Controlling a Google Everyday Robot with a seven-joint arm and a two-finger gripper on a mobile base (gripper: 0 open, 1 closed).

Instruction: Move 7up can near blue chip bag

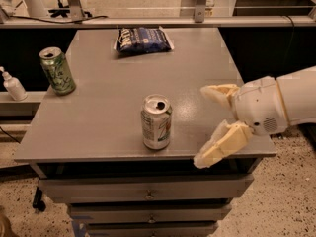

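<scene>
The 7up can (156, 122), silver-white with green lettering and an opened silver top, stands upright near the front edge of the grey table (113, 98). The blue chip bag (143, 39) lies flat at the table's far edge, well behind the can. My gripper (203, 126) comes in from the right at the table's front right corner, its two cream fingers spread open and empty, a short way to the right of the can and not touching it.
An all-green patterned can (58, 70) stands upright at the table's left edge. A small white bottle (12, 85) stands on a ledge left of the table. Drawers (148, 194) sit under the tabletop. A metal rail (158, 21) runs behind the table.
</scene>
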